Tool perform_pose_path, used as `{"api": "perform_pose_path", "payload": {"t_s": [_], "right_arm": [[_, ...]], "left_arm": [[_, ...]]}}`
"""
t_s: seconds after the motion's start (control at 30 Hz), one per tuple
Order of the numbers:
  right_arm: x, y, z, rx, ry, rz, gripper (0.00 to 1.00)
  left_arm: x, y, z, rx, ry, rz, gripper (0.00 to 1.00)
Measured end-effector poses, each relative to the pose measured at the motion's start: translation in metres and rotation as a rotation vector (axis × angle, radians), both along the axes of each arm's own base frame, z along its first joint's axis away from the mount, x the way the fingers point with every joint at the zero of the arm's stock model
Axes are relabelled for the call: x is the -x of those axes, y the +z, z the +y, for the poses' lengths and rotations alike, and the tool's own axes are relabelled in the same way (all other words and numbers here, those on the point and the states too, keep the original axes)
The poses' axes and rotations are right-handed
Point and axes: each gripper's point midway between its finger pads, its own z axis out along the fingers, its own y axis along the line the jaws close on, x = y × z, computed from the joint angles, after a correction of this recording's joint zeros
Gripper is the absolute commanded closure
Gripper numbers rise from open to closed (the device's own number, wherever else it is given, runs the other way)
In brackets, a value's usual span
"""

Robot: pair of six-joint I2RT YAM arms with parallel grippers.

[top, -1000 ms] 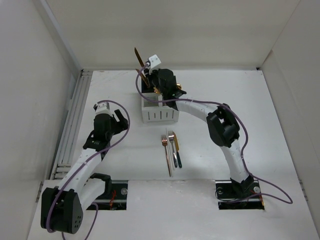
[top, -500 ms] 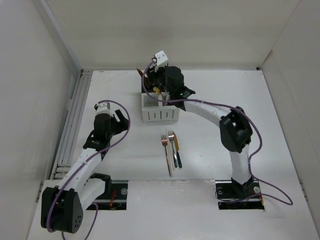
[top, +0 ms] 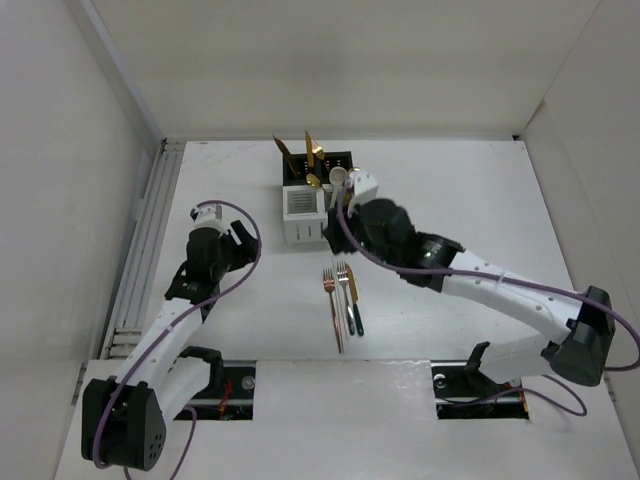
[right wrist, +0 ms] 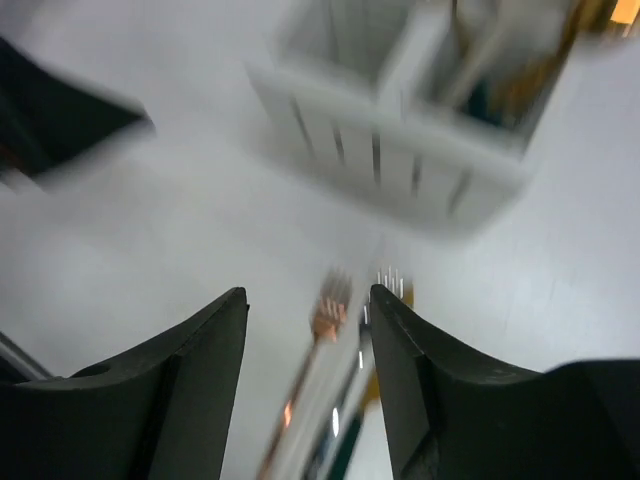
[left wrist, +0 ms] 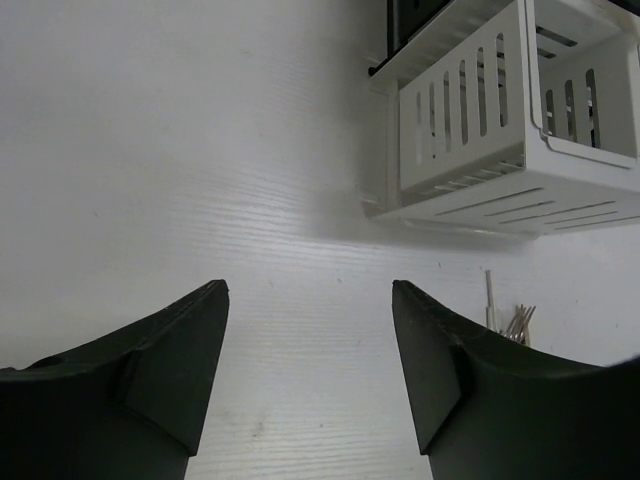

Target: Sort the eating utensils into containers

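My right end effector [right wrist: 308,300] is spread and empty above the remaining utensils [top: 343,300], which lie bunched and touching on the table [top: 480,200] near the white container [top: 303,205]. Hazard: closing here may pinch two pieces together or scatter their neighbours. My left end effector [left wrist: 308,290] is spread and empty.
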Motion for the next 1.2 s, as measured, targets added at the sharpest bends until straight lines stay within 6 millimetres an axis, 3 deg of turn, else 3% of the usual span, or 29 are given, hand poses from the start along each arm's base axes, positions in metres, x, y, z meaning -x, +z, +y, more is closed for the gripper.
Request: {"api": "perform_pose_path", "payload": {"t_s": [0.13, 0.17, 0.23, 0.3, 0.43, 0.53, 0.77, 1.2], "right_arm": [[0.054, -0.145, -0.036, 0.246, -0.073, 0.346, 0.48], [0.068, -0.169, -0.047, 0.296, -0.092, 0.414, 0.48], [0.088, -0.199, -0.065, 0.351, -0.138, 0.511, 0.49], [0.098, -0.210, -0.074, 0.356, -0.178, 0.561, 0.51], [0.105, -0.216, -0.073, 0.312, -0.214, 0.600, 0.55], [0.106, -0.219, -0.070, 0.292, -0.227, 0.616, 0.59], [0.106, -0.243, -0.067, 0.324, -0.258, 0.661, 0.61], [0.104, -0.269, -0.061, 0.368, -0.261, 0.683, 0.65]], "left_arm": [[0.005, -0.004, -0.010, 0.014, -0.036, 0.022, 0.45], [0.009, -0.006, -0.015, 0.018, -0.053, 0.037, 0.46], [0.015, -0.007, -0.028, 0.025, -0.101, 0.061, 0.47], [0.022, -0.004, -0.046, 0.028, -0.165, 0.078, 0.47], [0.031, 0.010, -0.084, 0.011, -0.311, 0.059, 0.47], [0.034, 0.003, -0.099, -0.041, -0.378, 0.084, 0.49], [0.060, -0.032, -0.112, -0.153, -0.490, 0.208, 0.50], [0.064, -0.034, -0.113, -0.168, -0.501, 0.217, 0.47]]}}
